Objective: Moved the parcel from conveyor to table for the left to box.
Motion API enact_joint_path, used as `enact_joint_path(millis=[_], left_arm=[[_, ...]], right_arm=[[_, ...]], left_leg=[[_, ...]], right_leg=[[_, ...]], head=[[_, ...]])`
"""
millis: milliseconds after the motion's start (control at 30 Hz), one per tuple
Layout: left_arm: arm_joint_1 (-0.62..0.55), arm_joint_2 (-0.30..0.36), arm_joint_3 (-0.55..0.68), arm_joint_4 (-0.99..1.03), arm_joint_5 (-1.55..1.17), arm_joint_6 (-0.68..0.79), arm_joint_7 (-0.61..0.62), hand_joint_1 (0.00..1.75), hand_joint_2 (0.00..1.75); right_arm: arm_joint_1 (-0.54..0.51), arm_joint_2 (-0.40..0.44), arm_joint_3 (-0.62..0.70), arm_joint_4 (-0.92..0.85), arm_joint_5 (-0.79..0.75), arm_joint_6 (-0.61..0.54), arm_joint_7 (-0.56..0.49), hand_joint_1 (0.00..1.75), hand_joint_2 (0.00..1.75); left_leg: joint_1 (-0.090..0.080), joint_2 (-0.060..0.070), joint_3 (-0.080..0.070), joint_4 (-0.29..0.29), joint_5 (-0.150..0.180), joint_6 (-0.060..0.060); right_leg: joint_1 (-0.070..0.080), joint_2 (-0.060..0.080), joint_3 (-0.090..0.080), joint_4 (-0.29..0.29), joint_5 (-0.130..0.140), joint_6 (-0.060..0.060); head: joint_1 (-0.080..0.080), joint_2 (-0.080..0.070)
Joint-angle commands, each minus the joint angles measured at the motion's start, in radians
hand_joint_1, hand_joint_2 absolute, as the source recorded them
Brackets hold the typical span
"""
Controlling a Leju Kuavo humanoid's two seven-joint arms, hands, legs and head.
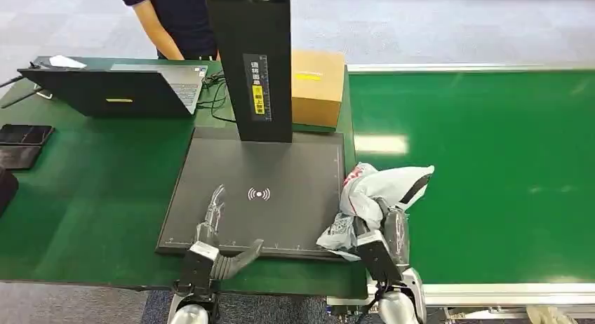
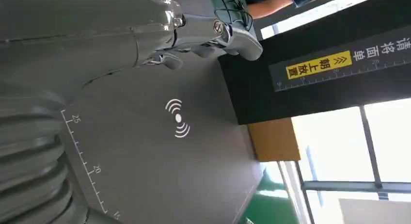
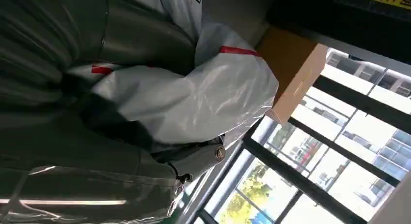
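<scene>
The parcel [image 1: 375,198] is a crumpled white plastic bag with red and black print, lying across the right edge of the dark scanner pad [image 1: 281,163] and the green conveyor [image 1: 491,163]. My right hand [image 1: 382,233] grips it from the near side; up close its fingers [image 3: 194,161] wrap the white plastic of the parcel [image 3: 194,98]. My left hand [image 1: 210,222] hovers over the pad's near left part, fingers spread and holding nothing. The left wrist view has the fingers [image 2: 218,35] stretched above the pad's wireless mark [image 2: 178,118].
A black scanner post [image 1: 256,64] rises from the pad's far edge, with a cardboard box [image 1: 317,85] behind it. A laptop [image 1: 119,89] and cables lie on the green table [image 1: 84,198] at the far left, phones [image 1: 21,142] at the left edge. A person [image 1: 172,19] stands behind the table.
</scene>
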Motion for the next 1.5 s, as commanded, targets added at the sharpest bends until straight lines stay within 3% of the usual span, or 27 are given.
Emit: enact_joint_path(millis=[33, 367, 600, 767, 1033, 1233, 1500], left_arm=[[-0.025, 0.006, -0.022, 0.113, 0.002, -0.003, -0.004, 0.00, 1.75], [-0.036, 0.014, -0.081, 0.114, 0.017, 0.010, -0.007, 0.00, 1.75], [-0.076, 0.013, -0.087, 0.156, 0.059, 0.029, -0.016, 0.00, 1.75], [-0.036, 0.032, -0.070, 0.108, 0.068, 0.062, -0.006, 0.00, 1.75], [-0.014, 0.031, -0.048, 0.104, 0.069, 0.075, -0.011, 0.00, 1.75], [-0.049, 0.019, -0.061, 0.144, 0.062, 0.047, -0.020, 0.00, 1.75], [-0.082, 0.002, -0.068, 0.157, 0.058, 0.020, -0.026, 0.00, 1.75]], right_arm=[[0.020, -0.004, 0.027, 0.095, -0.036, -0.017, -0.028, 1.66, 1.75], [0.048, -0.024, 0.085, 0.125, -0.085, -0.035, -0.037, 1.66, 1.75], [-0.033, -0.047, 0.114, 0.271, -0.151, -0.044, -0.060, 1.66, 1.75], [-0.077, -0.041, 0.141, 0.289, -0.170, -0.058, -0.086, 1.68, 1.75], [-0.112, -0.028, 0.178, 0.191, -0.146, -0.095, -0.151, 1.69, 1.75], [-0.088, -0.040, 0.224, 0.039, -0.112, -0.130, -0.130, 1.71, 1.75], [-0.151, -0.037, 0.259, 0.008, -0.089, -0.137, -0.108, 1.71, 1.75]], left_leg=[[0.001, 0.000, 0.003, -0.003, 0.000, 0.000], [0.001, 0.000, 0.004, -0.003, 0.000, -0.001], [0.001, 0.000, 0.004, -0.003, 0.001, 0.000], [0.001, 0.004, 0.004, -0.003, 0.001, -0.001], [0.001, 0.005, 0.003, -0.002, 0.000, -0.001], [0.001, 0.002, 0.001, 0.000, 0.000, -0.001], [0.001, 0.002, 0.000, -0.001, 0.001, -0.001]], right_leg=[[0.001, 0.000, 0.003, -0.003, 0.000, -0.002], [0.001, -0.001, 0.004, -0.004, 0.000, -0.002], [0.001, 0.000, 0.004, -0.004, 0.001, -0.002], [0.002, 0.003, 0.003, -0.004, 0.002, -0.003], [0.002, 0.004, 0.002, -0.001, 0.002, -0.003], [0.001, 0.001, 0.000, 0.000, 0.001, -0.002], [0.001, 0.002, 0.000, 0.000, 0.001, -0.003]], head=[[0.000, 0.000], [0.000, 0.000], [0.000, 0.000], [0.000, 0.000], [0.000, 0.000], [0.000, 0.000], [0.000, 0.000]])
